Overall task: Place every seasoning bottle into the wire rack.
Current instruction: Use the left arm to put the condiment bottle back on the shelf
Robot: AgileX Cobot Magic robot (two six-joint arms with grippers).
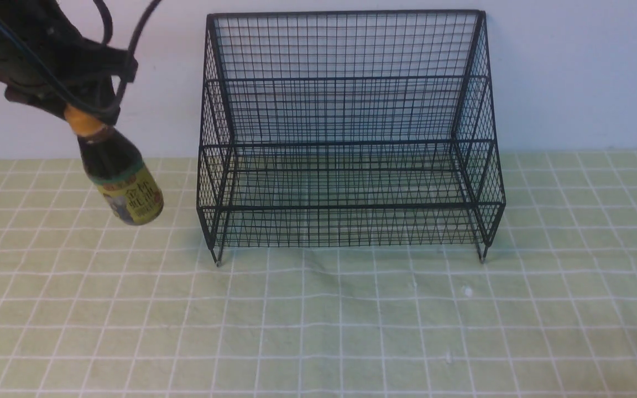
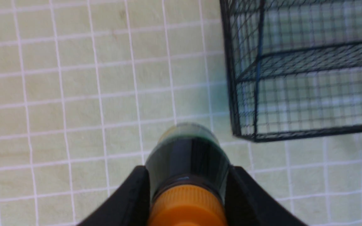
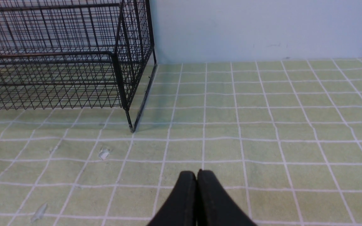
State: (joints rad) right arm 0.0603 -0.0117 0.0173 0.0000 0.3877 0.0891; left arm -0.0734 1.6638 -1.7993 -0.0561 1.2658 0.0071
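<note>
The seasoning bottle (image 1: 121, 179), dark with an orange cap and a yellow-green label, hangs tilted in the air at the left, clear of the cloth. My left gripper (image 1: 83, 119) is shut on its cap; in the left wrist view (image 2: 187, 175) both fingers press the orange cap. The black wire rack (image 1: 346, 138) stands against the wall, to the right of the bottle, with both tiers bare; it also shows in the left wrist view (image 2: 300, 72) and the right wrist view (image 3: 58, 56). My right gripper (image 3: 196, 173) is shut and empty, low over the cloth right of the rack.
A green checked cloth (image 1: 318, 320) covers the table. A pale wall (image 1: 573, 72) stands right behind the rack. Small white specks (image 3: 104, 153) lie on the cloth near the rack's front right foot.
</note>
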